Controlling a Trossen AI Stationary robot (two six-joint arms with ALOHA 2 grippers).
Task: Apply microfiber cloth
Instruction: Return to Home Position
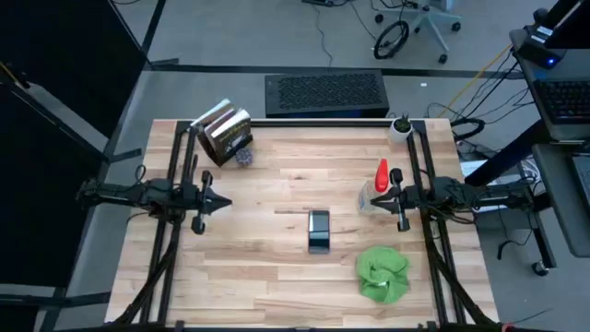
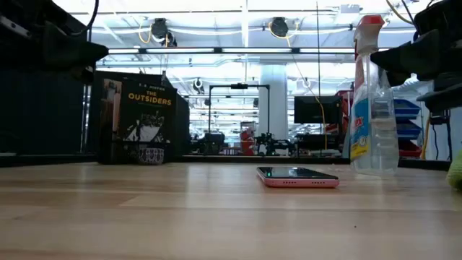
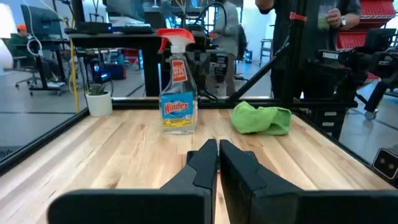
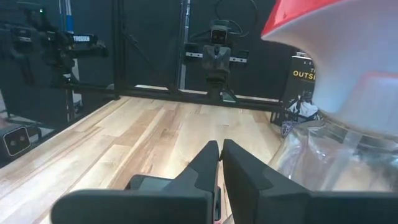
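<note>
Pale wooden desk in an open workshop. Cables and a wheeled chair occupy the floor along the top of the overhead frame, and people stand beyond the far edge in the left wrist view. The green cloth lies bunched at the lower right of the overhead frame, apart from the phone at centre and below the spray bottle. It looks soft, light and limp, likely to sag and drag rather than slide, and best pinched at a raised fold on top of the heap. The wood appears smooth. Left fingers hover at mid-left and right fingers at mid-right, just beside the bottle. Both pairs are pressed nearly together and hold nothing. Books stand at upper left.
</note>
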